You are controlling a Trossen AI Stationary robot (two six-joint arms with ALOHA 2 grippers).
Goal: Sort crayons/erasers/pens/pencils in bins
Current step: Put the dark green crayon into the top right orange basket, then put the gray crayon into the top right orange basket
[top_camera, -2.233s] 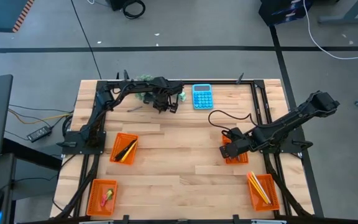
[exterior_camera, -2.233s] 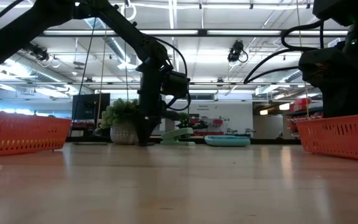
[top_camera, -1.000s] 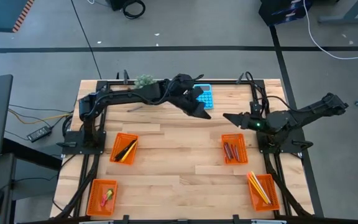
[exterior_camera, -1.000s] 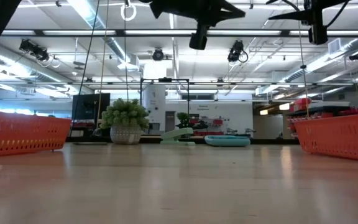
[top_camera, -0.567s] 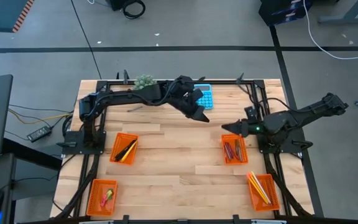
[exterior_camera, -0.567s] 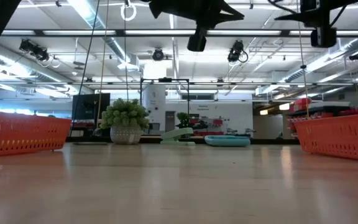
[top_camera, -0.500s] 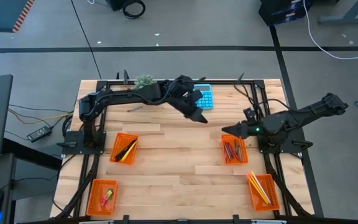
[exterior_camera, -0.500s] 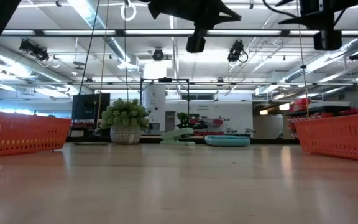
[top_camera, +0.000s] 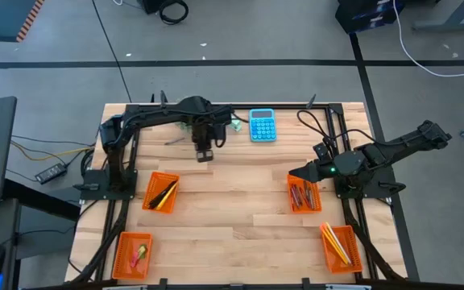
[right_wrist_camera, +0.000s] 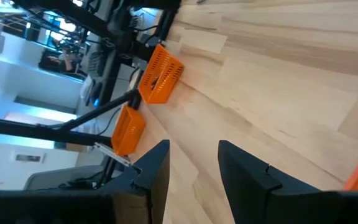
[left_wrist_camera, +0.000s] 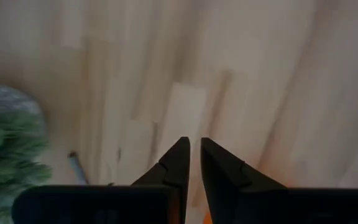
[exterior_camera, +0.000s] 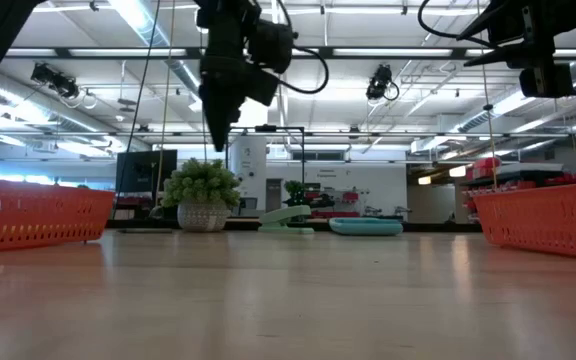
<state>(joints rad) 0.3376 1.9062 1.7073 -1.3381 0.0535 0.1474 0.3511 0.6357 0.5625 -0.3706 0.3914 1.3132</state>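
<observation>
From above, the left gripper (top_camera: 204,155) hangs over the far part of the table (top_camera: 232,229), close to a small potted plant (top_camera: 188,123) and a blue calculator (top_camera: 262,125), while the right gripper (top_camera: 295,173) sits just at the far edge of the bin (top_camera: 303,193) that holds the crayons (top_camera: 300,194). Three more bins lie around: one with pens (top_camera: 164,193) at left, one with erasers (top_camera: 138,253) at the near left corner, one with pencils (top_camera: 333,242) at the near right corner. A thin grey stick (top_camera: 174,141) lies loose on the wood near the left gripper. From table height, the left gripper (exterior_camera: 216,140) points straight down, well clear of the wood, with nothing in it. The left wrist camera shows its fingers (left_wrist_camera: 178,163) with only a narrow slit between them, nothing caught there, bare wood below and the plant (left_wrist_camera: 5,146) blurred at one side. The right wrist camera shows the right gripper (right_wrist_camera: 193,165) released, its jaws apart and empty, with two orange bins (right_wrist_camera: 161,73) across the table.
</observation>
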